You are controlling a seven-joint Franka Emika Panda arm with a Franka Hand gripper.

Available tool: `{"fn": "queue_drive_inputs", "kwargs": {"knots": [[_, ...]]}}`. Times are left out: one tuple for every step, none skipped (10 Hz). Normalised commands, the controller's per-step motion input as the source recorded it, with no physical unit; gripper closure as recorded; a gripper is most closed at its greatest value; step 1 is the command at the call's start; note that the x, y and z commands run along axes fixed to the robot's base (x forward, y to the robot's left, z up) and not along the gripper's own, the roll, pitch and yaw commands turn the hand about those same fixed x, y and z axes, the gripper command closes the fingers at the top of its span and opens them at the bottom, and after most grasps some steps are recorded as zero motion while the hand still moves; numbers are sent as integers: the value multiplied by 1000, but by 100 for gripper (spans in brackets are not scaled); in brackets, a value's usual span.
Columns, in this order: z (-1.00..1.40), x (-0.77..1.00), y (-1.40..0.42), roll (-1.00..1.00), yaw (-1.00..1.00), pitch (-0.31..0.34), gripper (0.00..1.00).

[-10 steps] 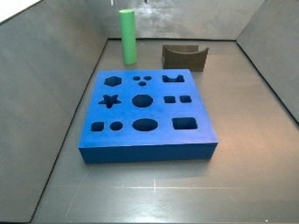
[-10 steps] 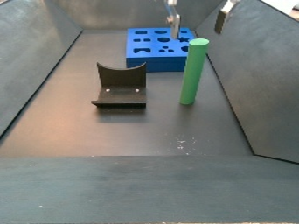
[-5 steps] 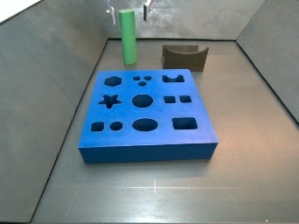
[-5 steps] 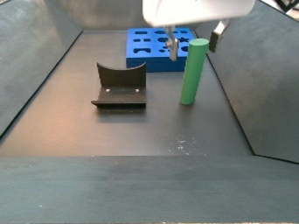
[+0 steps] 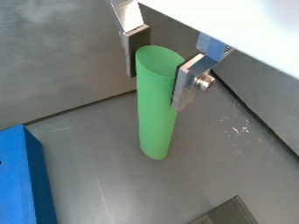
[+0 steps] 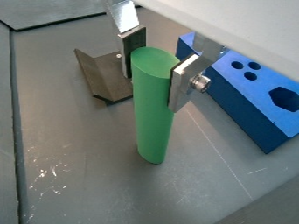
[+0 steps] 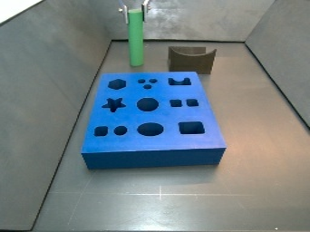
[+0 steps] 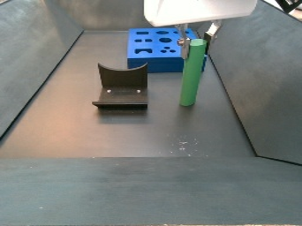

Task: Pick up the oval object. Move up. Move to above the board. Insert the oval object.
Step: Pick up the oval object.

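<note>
Having come down since a moment ago, the gripper [image 6: 156, 54] now brackets the top of the green peg [image 6: 153, 107], where earlier it hung higher beside it. The peg stands upright on the dark floor beyond the blue board [image 7: 154, 119], near the back wall in a side view [image 7: 136, 38], and has shifted slightly. In both wrist views the two silver fingers [image 5: 188, 77] sit on opposite sides of the peg's upper end, jaws narrowed to about its width; one pad looks pressed to the peg, but whether both grip it I cannot tell. The board lies flat, holes up and unfilled. The dark fixture [image 8: 120, 86] stands apart from the peg, beside the board
</note>
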Motion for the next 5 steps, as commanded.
{"fn": "queue_drive_inputs", "kwargs": {"knots": [[0,0,0,0,0,0,100],[0,0,0,0,0,0,100],[0,0,0,0,0,0,100],[0,0,0,0,0,0,100],[0,0,0,0,0,0,100]]}}
